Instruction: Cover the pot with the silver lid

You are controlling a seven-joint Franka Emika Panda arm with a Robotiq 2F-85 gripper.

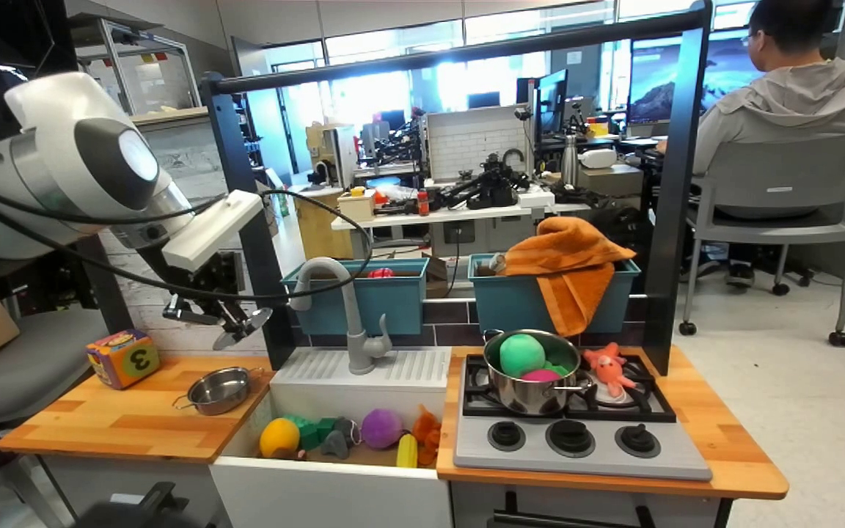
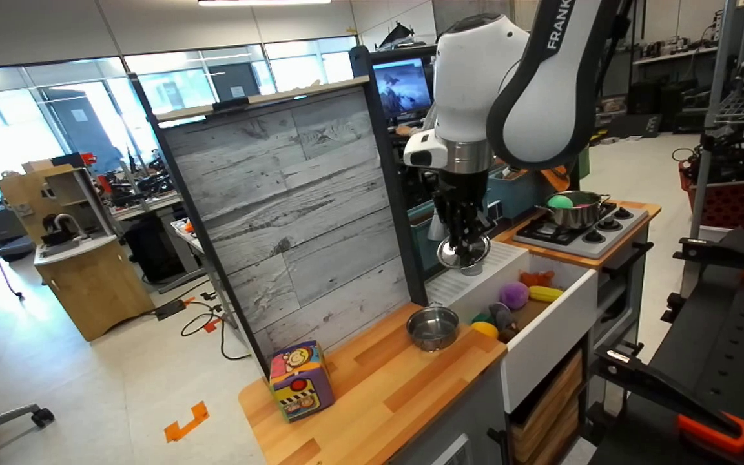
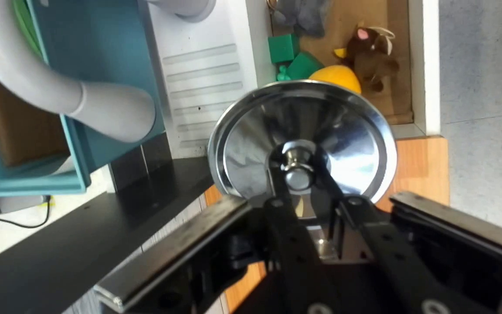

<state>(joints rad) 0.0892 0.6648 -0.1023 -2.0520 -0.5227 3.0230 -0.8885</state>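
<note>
Gripper point(image 3: 298, 163) tight on knob point(image 3: 299, 178) of silver lid point(image 3: 351, 144), "FRANK" legible on arm point(image 2: 543, 119), "3" on cube point(image 1: 123, 359)

The silver lid point(image 3: 302, 120), a shiny round disc, is hanging at a tilt from the jaws, which are pinching its knob. The pot point(image 1: 218, 392), shallow, round and of shiny silver metal, is sitting upright on the tabletop point(image 1: 85, 418), lower than the jaws and apart from the lid. Its mouth is facing up, and two loop handles are sticking out on opposite sides.
</note>
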